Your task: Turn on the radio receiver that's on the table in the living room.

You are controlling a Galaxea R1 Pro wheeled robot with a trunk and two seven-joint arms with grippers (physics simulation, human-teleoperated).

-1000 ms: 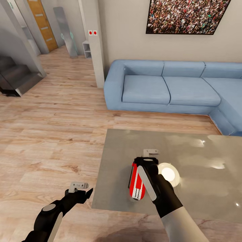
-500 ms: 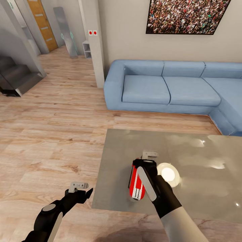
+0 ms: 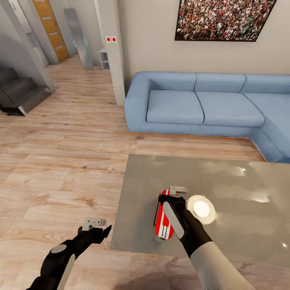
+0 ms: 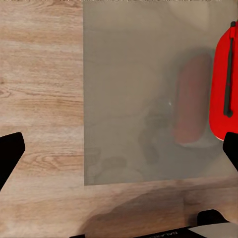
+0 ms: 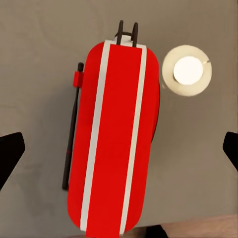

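Radio (image 3: 164, 219): standing on a narrow side near the surface (image 3: 241, 233) front edge; right gripper (image 3: 174, 198), jaws wide, has drawn back directly over it, seemingly poised to press; left gripper (image 3: 105, 230) open, idle.

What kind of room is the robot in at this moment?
It looks like a home living room. A blue corner sofa stands against a beige wall under a large crowd picture, and a low table with a glossy grey top sits on the light wood plank floor before it.
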